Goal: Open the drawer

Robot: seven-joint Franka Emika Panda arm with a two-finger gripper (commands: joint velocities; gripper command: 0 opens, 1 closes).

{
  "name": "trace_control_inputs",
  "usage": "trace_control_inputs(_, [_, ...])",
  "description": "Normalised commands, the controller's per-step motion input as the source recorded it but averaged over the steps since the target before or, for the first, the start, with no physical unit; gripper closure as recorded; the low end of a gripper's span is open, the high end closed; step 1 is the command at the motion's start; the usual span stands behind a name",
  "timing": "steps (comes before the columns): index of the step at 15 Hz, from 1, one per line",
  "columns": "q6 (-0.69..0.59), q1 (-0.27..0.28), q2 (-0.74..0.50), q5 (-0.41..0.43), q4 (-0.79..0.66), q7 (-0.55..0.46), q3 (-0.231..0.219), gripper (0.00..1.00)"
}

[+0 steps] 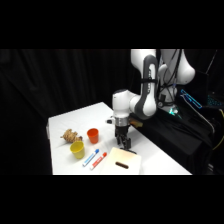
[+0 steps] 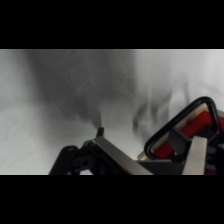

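Observation:
The drawer [image 1: 120, 161] is a flat cream box at the table's front edge, with a short dark handle [image 1: 121, 165] on top. My gripper [image 1: 125, 145] hangs upright at the box's far edge, low over it. In the wrist view a black loop handle [image 2: 186, 116] stands at the right, with a red surface [image 2: 202, 122] behind it. My gripper [image 2: 157, 161] is open, and the loop's lower end lies between its two metal fingers [image 2: 196, 156]. Nothing is clamped.
Left of the drawer lie a blue marker [image 1: 90, 157] and a red marker [image 1: 99, 160]. Further left stand a yellow cup [image 1: 77, 149] and an orange cup [image 1: 93, 135], with a brown lumpy object [image 1: 71, 135] beside them. The table edge runs just behind the gripper.

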Motion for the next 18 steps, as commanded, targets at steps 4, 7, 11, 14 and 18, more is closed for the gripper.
trace_control_inputs(4, [0.15,0.138,0.02,-0.181,-0.03,0.09,-0.078,0.0])
trace_control_inputs(7, [0.14,0.161,0.05,-0.182,0.02,0.11,-0.133,0.0])
trace_control_inputs(11, [0.13,0.145,0.08,-0.167,0.06,0.12,-0.132,0.0])
trace_control_inputs(14, [0.15,0.165,0.06,-0.166,0.05,0.15,-0.154,0.0])
trace_control_inputs(18, [0.17,0.15,-0.05,-0.16,-0.08,0.19,-0.179,0.0])
